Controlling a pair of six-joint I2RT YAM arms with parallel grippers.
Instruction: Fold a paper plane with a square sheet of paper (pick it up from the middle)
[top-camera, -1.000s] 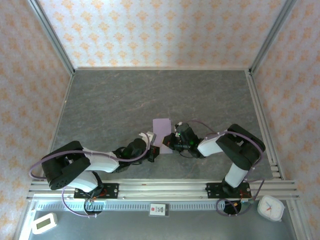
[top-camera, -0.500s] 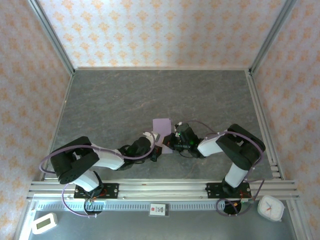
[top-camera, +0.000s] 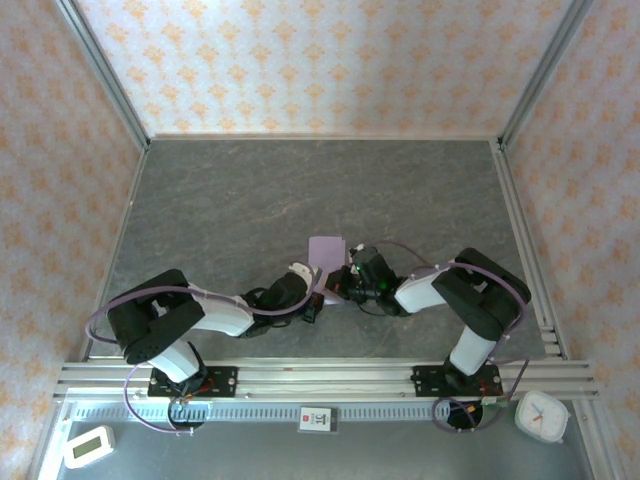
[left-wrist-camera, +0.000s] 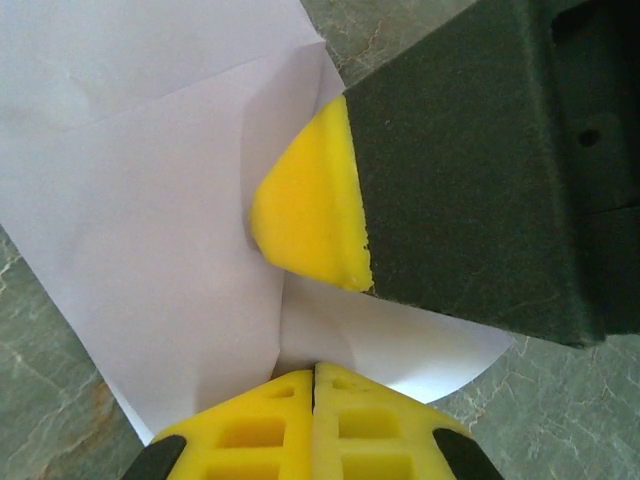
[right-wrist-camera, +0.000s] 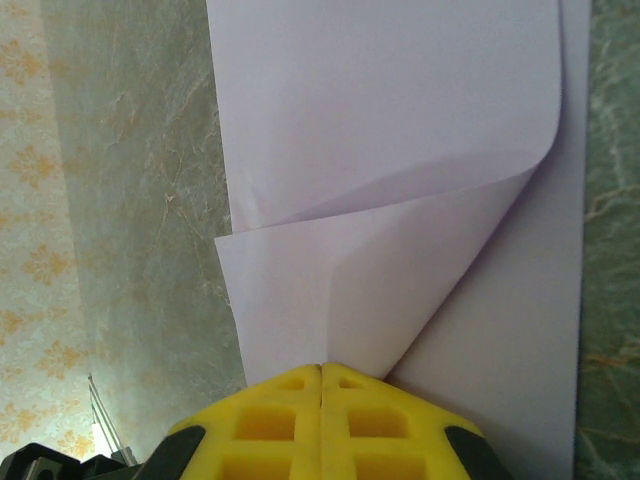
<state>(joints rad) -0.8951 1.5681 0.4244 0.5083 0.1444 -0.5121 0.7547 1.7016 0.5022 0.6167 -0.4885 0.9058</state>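
Resting on paper (left-wrist-camera: 140, 220), right pincer (left-wrist-camera: 305, 215) covers its middle.

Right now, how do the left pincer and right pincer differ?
Left pincer comes at the square sheet of paper from the left, right pincer from the right, tips facing. The right pincer's tip rests on the folded-over flap, inside the sheet; the left pincer's tip sits at the sheet's edge. Shared: both shut, yellow-tipped, low at the paper.

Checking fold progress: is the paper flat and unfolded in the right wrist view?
No, a flap of the square sheet of paper curls over the layer beneath.
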